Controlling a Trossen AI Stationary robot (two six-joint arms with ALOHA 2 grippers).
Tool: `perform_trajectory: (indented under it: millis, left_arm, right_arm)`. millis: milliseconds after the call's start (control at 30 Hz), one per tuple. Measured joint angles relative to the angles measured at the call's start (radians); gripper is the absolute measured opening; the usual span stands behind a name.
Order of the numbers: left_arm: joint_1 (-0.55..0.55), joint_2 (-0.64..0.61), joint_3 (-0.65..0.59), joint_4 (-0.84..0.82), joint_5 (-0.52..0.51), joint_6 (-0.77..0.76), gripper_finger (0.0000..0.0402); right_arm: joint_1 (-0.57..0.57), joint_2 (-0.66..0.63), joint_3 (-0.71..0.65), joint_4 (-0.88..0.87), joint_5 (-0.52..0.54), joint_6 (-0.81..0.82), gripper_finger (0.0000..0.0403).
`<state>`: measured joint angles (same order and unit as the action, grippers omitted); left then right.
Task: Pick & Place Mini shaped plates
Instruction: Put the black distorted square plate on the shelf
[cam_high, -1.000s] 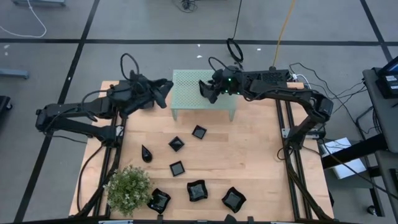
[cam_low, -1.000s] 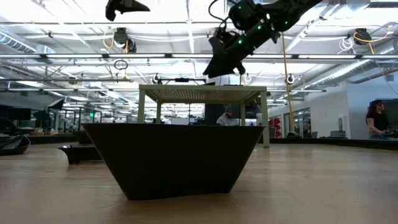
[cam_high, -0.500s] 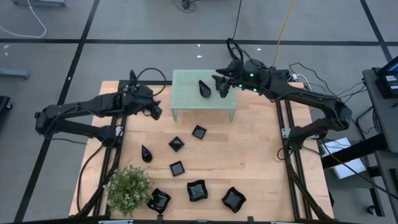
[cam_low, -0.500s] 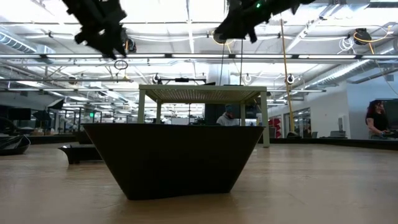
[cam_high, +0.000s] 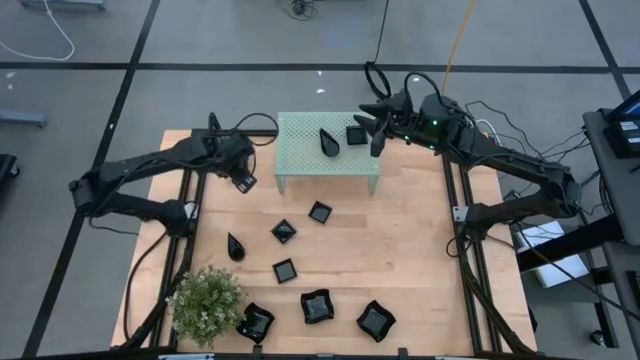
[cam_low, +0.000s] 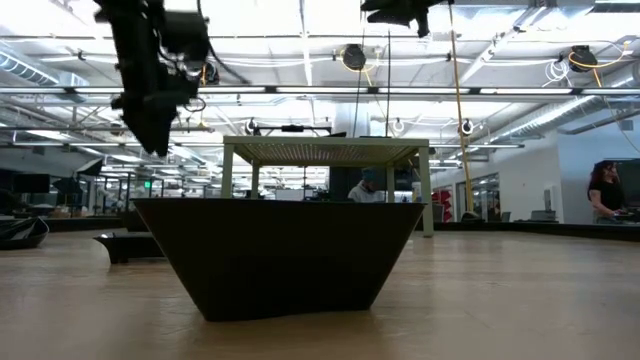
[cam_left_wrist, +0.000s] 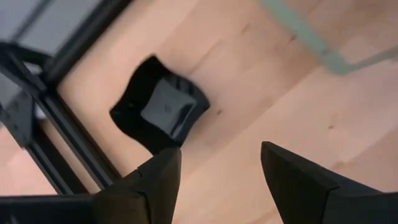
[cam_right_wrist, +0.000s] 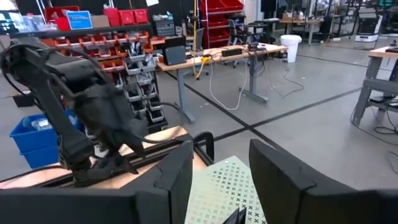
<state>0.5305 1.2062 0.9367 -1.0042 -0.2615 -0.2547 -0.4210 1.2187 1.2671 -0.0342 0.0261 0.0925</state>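
While hovering with fingers apart at the mint-green stand's (cam_high: 300, 150) right edge, right gripper (cam_high: 374, 128), empty. On the stand: a teardrop plate (cam_high: 329, 142) and a small square plate (cam_high: 355, 134). Left gripper (cam_left_wrist: 217, 180) partly open above a wavy plate (cam_left_wrist: 160, 112) on the table (cam_high: 420, 260).

A mint-green perforated stand (cam_high: 327, 152) sits at the table's (cam_high: 420, 260) far edge, mid-width. A bushy green plant (cam_high: 206, 302) occupies the near left corner. Beyond the table, apparently a seated person (cam_low: 608, 196) shows.

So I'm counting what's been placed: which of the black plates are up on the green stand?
Two: a teardrop plate and a small square plate beside it, both on the mint-green stand. All the others lie on the wooden table.
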Motion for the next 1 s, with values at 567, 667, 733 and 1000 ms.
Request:
perform_trajectory:
  millis: [567, 667, 733, 1000]
  left_arm:
    - [0.187, 0.277, -0.002, -0.041, 0.026, 0.327, 0.0223]
    - [0.200, 0.318, -0.002, -0.039, 0.027, 0.329, 0.0223]
    - [0.205, 0.344, -0.002, -0.035, 0.029, 0.332, 0.0223]
    - [0.228, 0.447, -0.002, 0.028, 0.031, 0.358, 0.0222]
  right_arm:
    - [0.000, 0.009, 0.000, -0.090, 0.003, -0.003, 0.0144]
    - [0.000, 0.009, 0.000, -0.095, 0.003, -0.008, 0.0144]
    - [0.000, 0.009, 0.000, -0.102, 0.003, -0.011, 0.0144]
    - [0.000, 0.009, 0.000, -0.101, 0.003, -0.030, 0.0144]
